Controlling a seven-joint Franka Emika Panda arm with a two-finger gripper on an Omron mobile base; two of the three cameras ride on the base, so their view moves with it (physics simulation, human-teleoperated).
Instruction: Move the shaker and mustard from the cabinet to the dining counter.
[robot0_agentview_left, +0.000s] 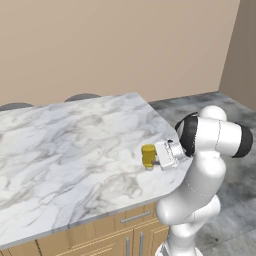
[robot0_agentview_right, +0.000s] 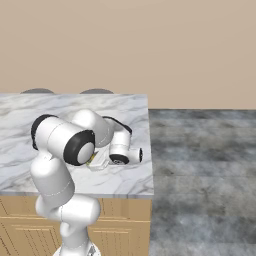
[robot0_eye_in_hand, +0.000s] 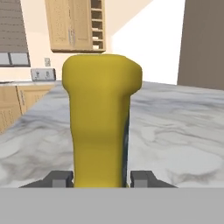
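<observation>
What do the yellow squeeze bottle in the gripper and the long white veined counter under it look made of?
Yellow squeeze bottle: likely soft plastic, matte, an even yellow with no shine and the edge of a dark blue label showing. Long white counter: marble-look stone, smooth, with grey veins running across it, on a light wooden base. All rendered, so judged by looks alone.

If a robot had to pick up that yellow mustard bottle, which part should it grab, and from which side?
Best around the body, from the side, with one finger on each flank. The mustard is upside down above the counter, and its body looks straight-sided while the upper end flares wider, so it should not slip down. The gripper holds it this way now, its fingers flanking the lower end.
</observation>
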